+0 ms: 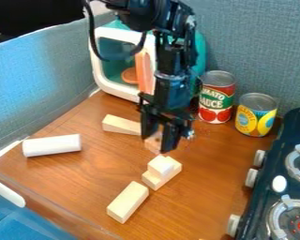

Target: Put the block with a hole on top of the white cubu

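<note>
Item, left: one white cylinder [52,145], lying on its side on the brown table [84,178].

Item, upper centre-left: one tapered wooden block [120,124], flat.

Item, lower centre-left: one long wooden block [127,202], flat.

Item, centre: my black gripper [158,142], pointing down, its two fingers clamped on a pale wooden block [153,142]. I take this for the block with a hole; I cannot make out the hole, nor how high the piece hangs.

Item, just below it in the frame: the white cube [160,165], seated on another wooden block [168,176]. This is my target.

Item, upper right: two cans [217,97], upright.

Item, far right: one dark toy stove [290,164].

Step in hand, as I judge it: carrying to the cube, grasp made, placing outstanding. Next I need clearance above the cube, a small shift toward the lower frame, then a level, gentle lowering before release; a nudge could topple that little stack.
</note>
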